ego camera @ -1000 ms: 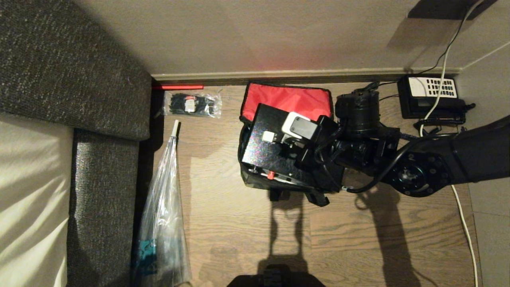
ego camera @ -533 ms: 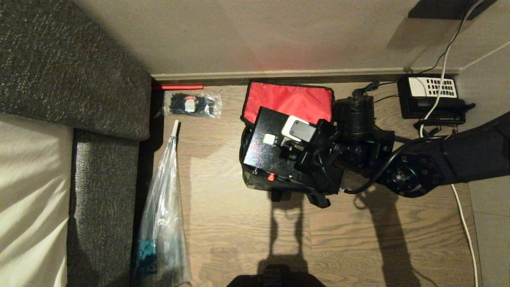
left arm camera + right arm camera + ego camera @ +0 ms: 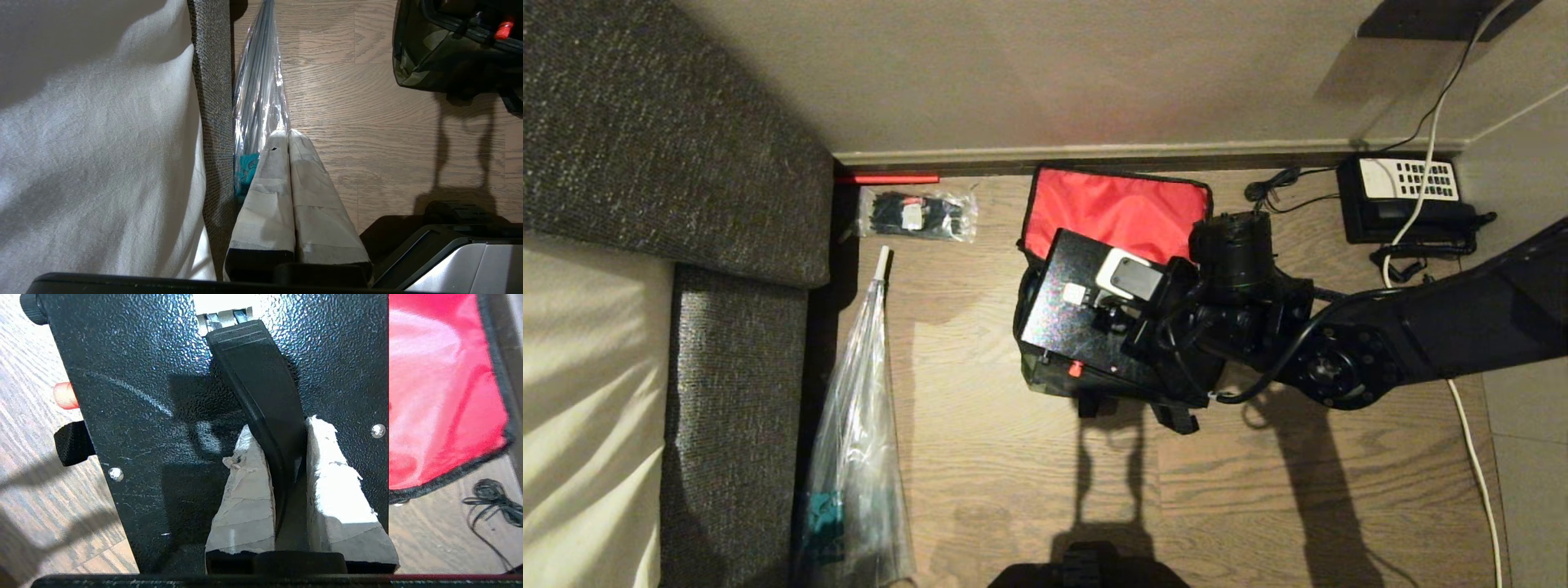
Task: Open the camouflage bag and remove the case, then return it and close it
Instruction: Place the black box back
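Note:
The camouflage bag (image 3: 1045,382) stands on the wood floor near the wall, its lid thrown back with the red lining (image 3: 1119,208) facing up. The black speckled case (image 3: 1066,322) sits upright in the bag's mouth, its red button (image 3: 1076,369) at the near edge. My right gripper (image 3: 282,426) comes down from above and is shut on the case's black handle (image 3: 257,375), one taped finger on each side. My left gripper (image 3: 282,132) is shut and empty, parked high beside the sofa. A corner of the bag (image 3: 425,61) shows in the left wrist view.
A black desk telephone (image 3: 1409,200) with cords lies by the wall at right. A white cable (image 3: 1470,425) runs along the floor. A packet of black ties (image 3: 915,214) and an umbrella in a clear plastic sleeve (image 3: 862,425) lie left of the bag, beside the grey sofa (image 3: 670,163).
My right arm has drawn in leftward, and the case in its grip has shifted slightly toward the near side, uncovering more of the red lining.

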